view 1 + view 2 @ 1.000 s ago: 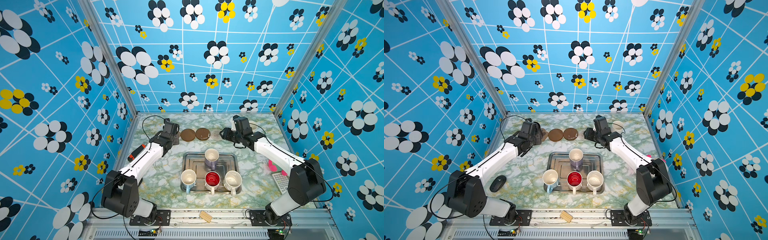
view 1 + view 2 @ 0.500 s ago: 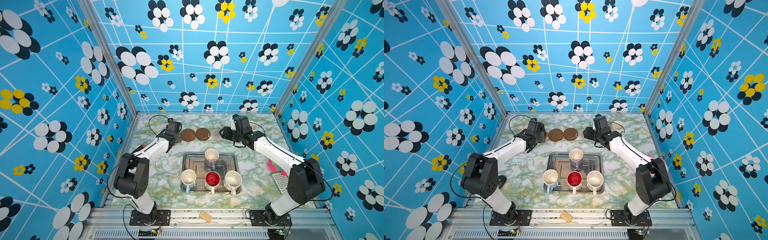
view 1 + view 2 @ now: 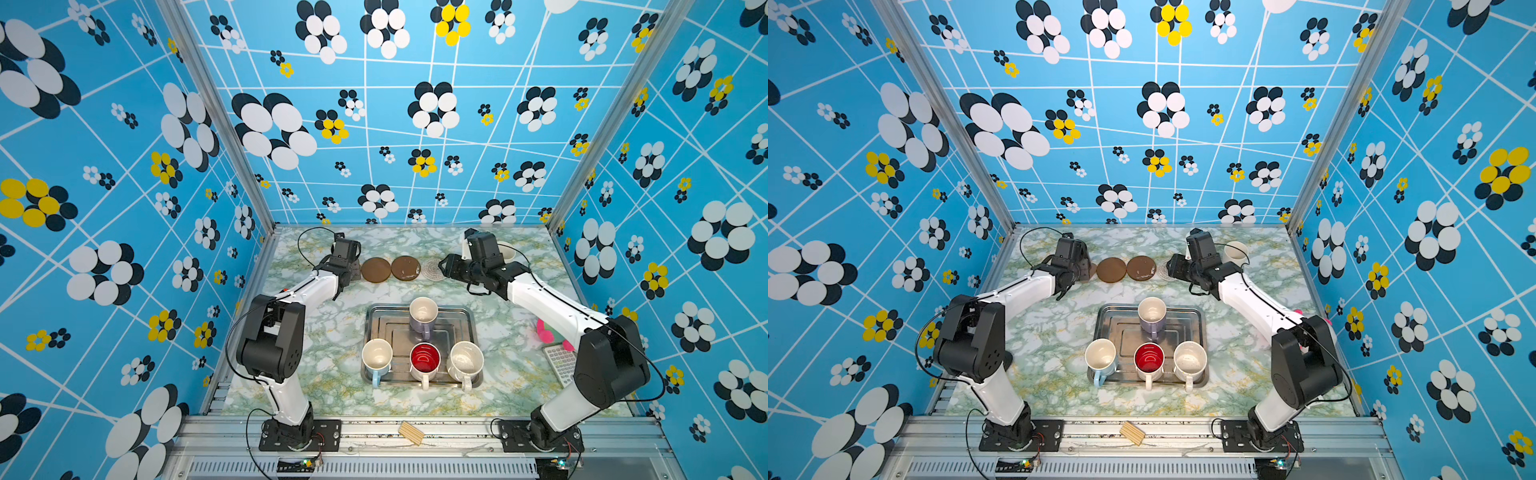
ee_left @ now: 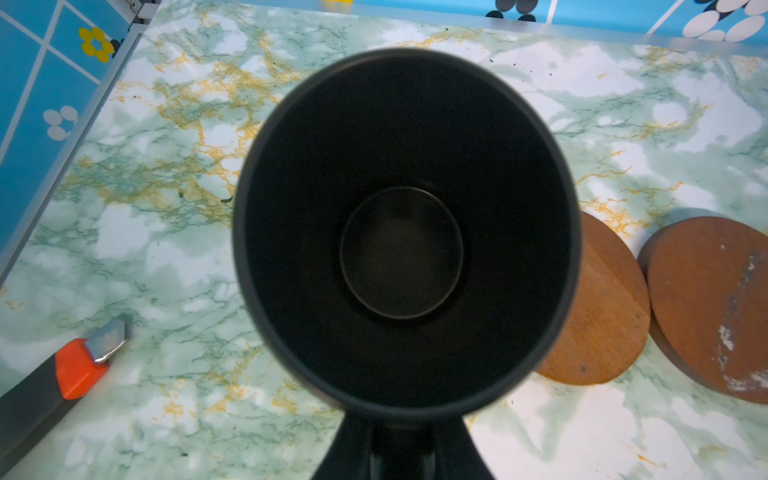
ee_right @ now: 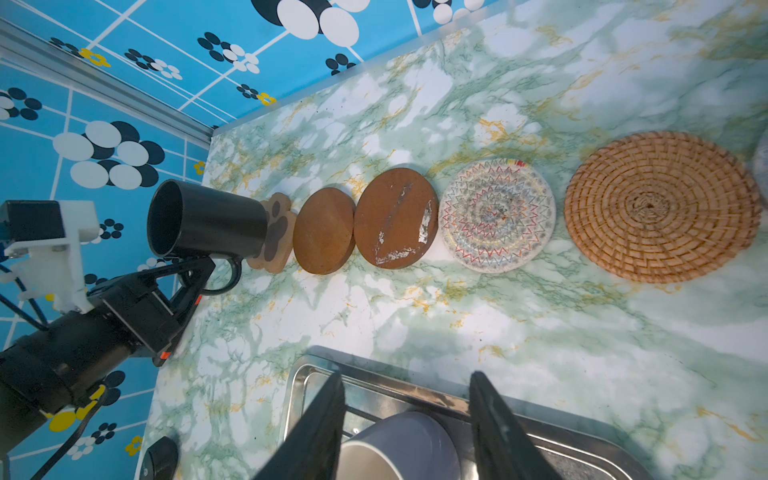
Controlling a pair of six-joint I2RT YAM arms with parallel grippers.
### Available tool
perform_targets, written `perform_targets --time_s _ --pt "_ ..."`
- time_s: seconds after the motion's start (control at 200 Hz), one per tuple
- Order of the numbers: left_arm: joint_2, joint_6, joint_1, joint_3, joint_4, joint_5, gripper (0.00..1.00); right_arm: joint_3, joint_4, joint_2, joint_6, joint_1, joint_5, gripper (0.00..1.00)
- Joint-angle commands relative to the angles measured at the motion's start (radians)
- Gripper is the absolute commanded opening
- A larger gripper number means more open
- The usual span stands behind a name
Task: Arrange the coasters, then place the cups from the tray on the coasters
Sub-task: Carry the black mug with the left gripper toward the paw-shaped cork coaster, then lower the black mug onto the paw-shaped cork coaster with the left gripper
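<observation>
Gripping black mug (image 5: 208, 220) by handle with left gripper (image 5: 199, 270), over paw coaster (image 5: 276, 232); holding right gripper (image 5: 407, 378) open, empty, near lacy coaster (image 5: 496, 216).

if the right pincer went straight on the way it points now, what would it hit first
Most likely the scratched dark-brown disc, or the table just short of it: in the right wrist view the open right pincer lines up with that disc. Depth is unclear.
</observation>
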Motion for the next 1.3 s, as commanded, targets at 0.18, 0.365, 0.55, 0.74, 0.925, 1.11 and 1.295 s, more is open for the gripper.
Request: perform_targets --time_s 0.18,0.365,0.55,0.74,0.925,1.11,1.295 --pt "0.028 0.017 0.025 0.057 0.107 0.011 0.00 0.024 -0.019 0.016 -0.014 0.003 0.016 0.51" --pt "0.034 0.015 0.033 0.055 0.118 0.024 0.00 0.021 -0.021 0.012 -0.014 0.002 0.021 0.51" --pt "0.047 0.013 0.039 0.063 0.107 0.033 0.00 0.021 -0.022 0.012 -0.014 0.003 0.020 0.50" --pt "0.057 0.014 0.040 0.064 0.100 0.034 0.00 0.022 -0.021 0.009 -0.013 0.003 0.022 0.51" --pt "0.059 0.007 0.039 0.059 0.091 0.021 0.00 0.017 -0.019 0.011 -0.011 0.003 0.018 0.51" --pt "0.069 0.004 0.039 0.065 0.077 0.013 0.00 0.017 -0.019 0.007 -0.011 0.003 0.018 0.51" --pt "0.070 -0.010 0.037 0.070 0.046 -0.013 0.00 0.016 -0.020 0.006 -0.009 0.003 0.018 0.51"
